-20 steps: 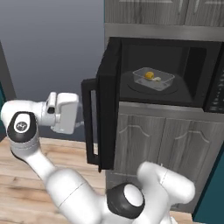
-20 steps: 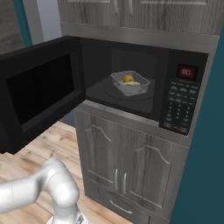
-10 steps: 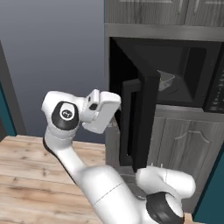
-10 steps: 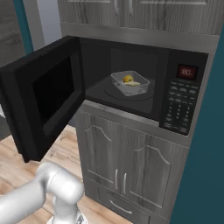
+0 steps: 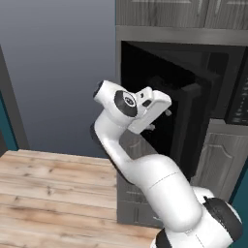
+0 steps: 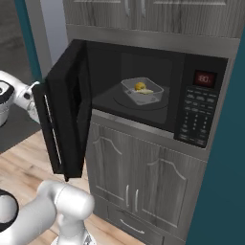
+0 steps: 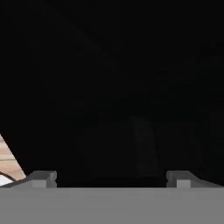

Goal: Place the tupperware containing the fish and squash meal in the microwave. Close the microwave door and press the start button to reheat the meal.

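The microwave [image 6: 143,103] stands in the grey cabinet wall, and its cavity is still in sight. On its floor sits the clear tupperware [image 6: 142,92] with the yellow-orange fish and squash meal [image 6: 139,86] inside. The black microwave door [image 6: 67,125] hangs about halfway swung in. In the left base view the door [image 5: 186,123] is seen from outside, with its vertical bar handle [image 5: 193,128] toward me. My gripper [image 5: 160,120] is against the door's outer face, open and empty. In the hand view the gripper [image 7: 111,178] has both tips spread wide before the dark panel.
To the right of the cavity are a grey keypad [image 6: 196,119] and a red display [image 6: 205,77]. Grey wood-grain cabinet doors [image 6: 143,182] lie below the microwave and more above. A wooden floor [image 5: 53,193] lies at the left. A teal wall [image 6: 225,158] is at the right.
The microwave door has swung from wide open to about halfway shut. My hand has swept right with it, against its outer face. The gripper stayed open.
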